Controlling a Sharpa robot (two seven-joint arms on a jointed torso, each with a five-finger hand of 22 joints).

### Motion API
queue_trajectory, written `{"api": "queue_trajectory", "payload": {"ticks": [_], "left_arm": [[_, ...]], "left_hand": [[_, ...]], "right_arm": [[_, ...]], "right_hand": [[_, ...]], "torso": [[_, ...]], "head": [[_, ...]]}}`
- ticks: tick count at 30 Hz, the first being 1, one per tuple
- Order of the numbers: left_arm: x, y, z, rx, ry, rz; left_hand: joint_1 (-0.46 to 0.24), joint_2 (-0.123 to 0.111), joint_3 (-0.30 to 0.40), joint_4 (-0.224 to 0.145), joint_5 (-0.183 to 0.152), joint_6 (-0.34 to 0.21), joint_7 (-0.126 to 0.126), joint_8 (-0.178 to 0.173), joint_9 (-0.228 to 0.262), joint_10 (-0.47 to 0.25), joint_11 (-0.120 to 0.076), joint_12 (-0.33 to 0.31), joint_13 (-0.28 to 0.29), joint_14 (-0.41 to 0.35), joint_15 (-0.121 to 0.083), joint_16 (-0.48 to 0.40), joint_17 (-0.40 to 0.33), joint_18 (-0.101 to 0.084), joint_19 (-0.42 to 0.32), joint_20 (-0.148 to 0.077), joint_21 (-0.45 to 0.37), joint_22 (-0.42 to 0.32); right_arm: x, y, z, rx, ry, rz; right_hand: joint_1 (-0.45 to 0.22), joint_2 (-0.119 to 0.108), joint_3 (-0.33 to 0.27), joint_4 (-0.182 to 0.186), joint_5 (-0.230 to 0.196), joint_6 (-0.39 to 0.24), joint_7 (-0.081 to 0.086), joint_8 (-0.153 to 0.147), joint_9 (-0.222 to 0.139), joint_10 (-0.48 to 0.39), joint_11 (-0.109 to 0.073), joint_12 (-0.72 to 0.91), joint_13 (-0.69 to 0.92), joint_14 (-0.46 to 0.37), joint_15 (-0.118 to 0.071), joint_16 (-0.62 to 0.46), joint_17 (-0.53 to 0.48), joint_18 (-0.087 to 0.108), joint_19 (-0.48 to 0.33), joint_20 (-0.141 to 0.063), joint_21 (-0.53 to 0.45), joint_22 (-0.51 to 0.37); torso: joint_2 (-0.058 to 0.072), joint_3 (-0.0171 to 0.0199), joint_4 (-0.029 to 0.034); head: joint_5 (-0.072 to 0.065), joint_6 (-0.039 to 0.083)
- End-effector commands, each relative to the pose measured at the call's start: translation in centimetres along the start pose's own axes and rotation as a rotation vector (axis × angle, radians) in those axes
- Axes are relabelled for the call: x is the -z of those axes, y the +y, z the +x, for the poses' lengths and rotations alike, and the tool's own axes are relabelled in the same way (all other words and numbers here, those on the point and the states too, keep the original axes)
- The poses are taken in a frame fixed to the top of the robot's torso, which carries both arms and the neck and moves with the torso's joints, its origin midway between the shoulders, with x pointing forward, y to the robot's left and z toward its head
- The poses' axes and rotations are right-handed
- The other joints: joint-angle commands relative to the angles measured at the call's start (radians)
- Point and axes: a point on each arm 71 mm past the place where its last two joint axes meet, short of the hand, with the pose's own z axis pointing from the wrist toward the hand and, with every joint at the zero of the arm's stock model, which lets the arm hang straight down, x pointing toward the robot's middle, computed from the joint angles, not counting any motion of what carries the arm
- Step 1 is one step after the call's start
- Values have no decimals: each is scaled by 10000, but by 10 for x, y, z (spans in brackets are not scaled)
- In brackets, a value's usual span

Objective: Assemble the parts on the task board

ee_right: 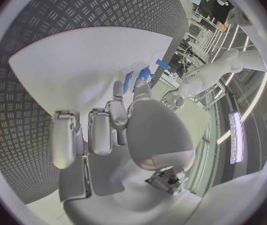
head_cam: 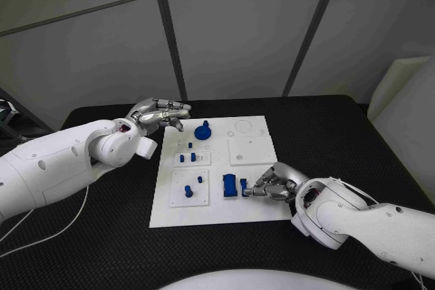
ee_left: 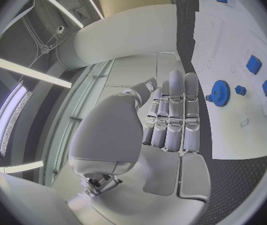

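The white task board (head_cam: 256, 205) lies in the middle of the black table. On it stand a blue gear (head_cam: 202, 132), small blue pegs (head_cam: 188, 157) and a blue block (head_cam: 230, 185). My left hand (head_cam: 163, 116) hovers at the board's far left corner, left of the gear, fingers stretched out side by side and holding nothing. The left wrist view shows the gear (ee_left: 220, 92) to the right of the fingers. My right hand (head_cam: 272, 183) is at the board's near right part, thumb and a finger pointing towards a small blue part (head_cam: 244, 189) beside the block. That part (ee_right: 128, 81) appears beyond its fingertips.
Two more blue pegs (head_cam: 188, 190) stand in a raised white plate at the board's near left. Another raised white plate (head_cam: 250, 150) sits at the board's right middle. A white cable (head_cam: 55, 230) trails over the table's left side.
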Motion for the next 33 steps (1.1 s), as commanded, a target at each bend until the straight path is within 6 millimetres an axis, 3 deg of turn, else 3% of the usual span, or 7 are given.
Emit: {"api": "queue_trajectory", "payload": {"ticks": [1,8,11,16,22,27,33], "left_arm": [[0,-1,-1,2,48,16],[-2,1,0,195,-279,288],[-5,3,1,405,-563,503],[-12,10,-1,918,-1275,811],[-21,18,-8,1398,-2511,1079],[-29,26,-9,1567,-3401,1209],[-37,35,-8,1663,-4478,1286]], "left_hand": [[-123,6,-48,-6,-40,-51,14,-59,17,-64,-13,-40,17,24,58,-47,-12,-44,36,37,-39,-17],[-236,-41,-96,79,-37,-63,14,-78,34,-102,1,-48,42,-198,111,-265,-75,-56,-108,75,-249,-129],[-376,-88,-185,225,-38,-112,11,-106,56,-294,74,-148,-6,-759,252,-924,-342,-85,-520,191,-797,-445],[-418,-71,-250,427,-50,-383,-57,-169,7,-557,266,-317,-248,-1663,628,-2600,-1083,-198,-1463,513,-2148,-1299],[-427,-17,-352,676,-34,-695,-242,-156,-256,-952,239,-429,-742,-3053,963,-4694,-2183,-325,-3341,1119,-4183,-2718],[-459,21,-868,917,-41,-940,-370,-148,-622,-1697,74,-399,-941,-3910,852,-5469,-3263,-257,-4063,1607,-5203,-3654],[-517,128,-1612,1283,-195,-1310,-530,-177,-832,-2640,-130,-377,-952,-5432,725,-5539,-4450,-332,-5825,1698,-5657,-5165]], "right_arm": [[3,5,-6,-1488,341,-972],[-18,4,-47,-3843,75,-2246],[-35,-1,-68,-4858,-276,-2502],[-65,-11,-98,-6051,-900,-2888],[-98,-12,-116,-6627,-1385,-3349],[-121,-10,-118,-6929,-1626,-3559],[-140,-9,-117,-7402,-1826,-3561]], "right_hand": [[-74,-84,-29,14,-24,-350,107,-86,7,-281,97,-489,-344,358,82,-193,-261,155,528,50,-326,1576],[726,134,198,-412,24,-1527,502,-72,-116,-2324,472,-4597,-3709,-672,418,-2882,-3521,1050,-1282,376,-4349,-1925],[1197,295,232,-704,67,-1755,687,-87,-306,-2982,713,-5655,-4656,-2072,676,-5668,-6385,1631,-3070,607,-8020,-4891],[1843,627,133,-1061,75,-2024,1139,-98,-1063,-3449,1266,-7569,-6750,-3402,1290,-7707,-7596,1620,-4093,1135,-10106,-6315],[2126,905,-144,-1464,63,-2213,1166,-82,-2085,-3512,1636,-9045,-8658,-4530,1877,-9967,-9293,1572,-4845,1792,-12249,-7993],[1856,1111,-346,-1698,-10,-2402,1189,-80,-2787,-3703,1704,-9768,-9623,-5067,2186,-11340,-10365,1617,-5146,2098,-13341,-8947],[965,1359,-446,-2174,-1040,-2489,1323,-63,-3848,-3979,1839,-10364,-10840,-4991,2367,-12959,-11732,1700,-5245,2337,-14300,-10224]], "torso": [[-43,-13,-26],[-267,-83,-57],[-429,-150,-66],[-691,-270,-136],[-907,-346,-287],[-1031,-360,-316],[-1123,-322,-240]], "head": [[-13,75],[-95,294],[-130,397],[-119,592],[-111,879],[-101,1019],[-1,1137]]}}
